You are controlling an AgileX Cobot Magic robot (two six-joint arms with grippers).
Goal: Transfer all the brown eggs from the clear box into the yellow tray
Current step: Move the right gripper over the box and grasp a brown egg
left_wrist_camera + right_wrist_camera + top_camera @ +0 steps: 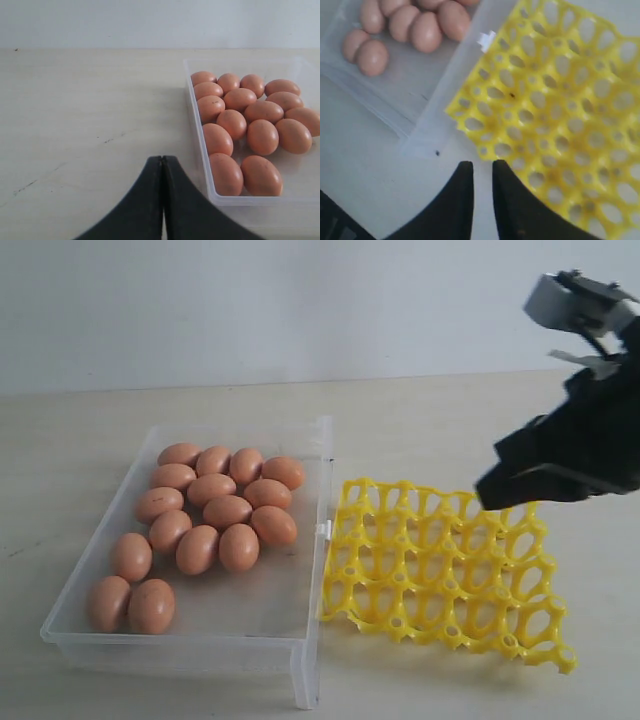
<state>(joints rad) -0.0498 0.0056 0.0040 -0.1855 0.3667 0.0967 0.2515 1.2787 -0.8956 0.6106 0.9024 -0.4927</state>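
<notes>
The brown eggs lie in the clear box, beside the yellow tray

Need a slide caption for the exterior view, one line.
All brown eggs sit in the clear box; the yellow tray beside it is empty, right claw poised above it.
</notes>
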